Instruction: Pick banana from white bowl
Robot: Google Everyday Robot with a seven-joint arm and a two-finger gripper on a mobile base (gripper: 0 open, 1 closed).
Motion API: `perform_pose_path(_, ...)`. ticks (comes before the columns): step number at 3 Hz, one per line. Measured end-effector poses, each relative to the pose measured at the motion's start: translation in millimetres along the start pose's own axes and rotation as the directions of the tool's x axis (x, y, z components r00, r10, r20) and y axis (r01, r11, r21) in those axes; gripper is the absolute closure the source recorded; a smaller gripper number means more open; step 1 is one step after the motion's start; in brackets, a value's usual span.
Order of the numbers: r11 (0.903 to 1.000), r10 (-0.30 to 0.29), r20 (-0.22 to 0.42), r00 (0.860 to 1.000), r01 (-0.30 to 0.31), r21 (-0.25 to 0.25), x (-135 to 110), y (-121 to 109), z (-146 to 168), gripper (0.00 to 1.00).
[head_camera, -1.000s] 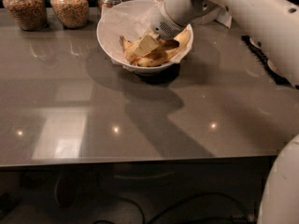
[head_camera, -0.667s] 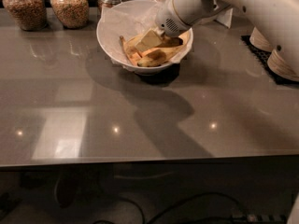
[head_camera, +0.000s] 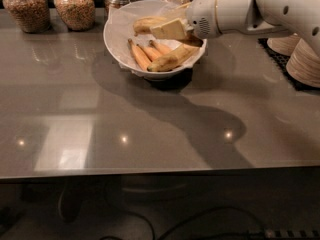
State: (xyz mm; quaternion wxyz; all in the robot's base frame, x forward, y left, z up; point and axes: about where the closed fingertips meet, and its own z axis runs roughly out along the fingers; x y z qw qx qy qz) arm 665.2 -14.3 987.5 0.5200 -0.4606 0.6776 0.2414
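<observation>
Currently the lift looks to be in hand, not the grasp step. Grey table (head_camera: 150, 134) fills the view, and the white arm (head_camera: 280, 6) reaches in from 3 o'clock, level over the surface. One white bowl (head_camera: 114, 34), paper-lined, sits at 12 o'clock on the table. Two stacks of beige bowls (head_camera: 306, 64) stand at 3 o'clock, partly cut off. Four jars (head_camera: 74, 6) line the far edge from 10 to 12 o'clock, and the two behind the bowl are mostly hidden. Five bananas are counted in or over the bowl. One banana (head_camera: 172, 59), the longest and gently curved, lies at 5 o'clock inside the bowl, its upper end running under the arm's wrist. Three thin orange bananas (head_camera: 140, 56) lie side by side at 7 o'clock, just beside it. One pale banana (head_camera: 145, 24) is held up at 11 o'clock. The gripper (head_camera: 170, 29) hovers over the bowl's centre, its tip against the pale banana's right end and just above the long one. It is clamped on the pale banana. Judgement: the next move calls for keeping hold of the pale banana through a straight rise clear of the rim without dragging the paper or neighbouring fruit.
</observation>
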Motion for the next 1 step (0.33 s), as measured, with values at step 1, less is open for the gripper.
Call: perform_pose_path(1, 0.9996, -0.023, 0.124, 0.992, 0.022, 0.016, -22.0, 2.6, -36.4, 1.00)
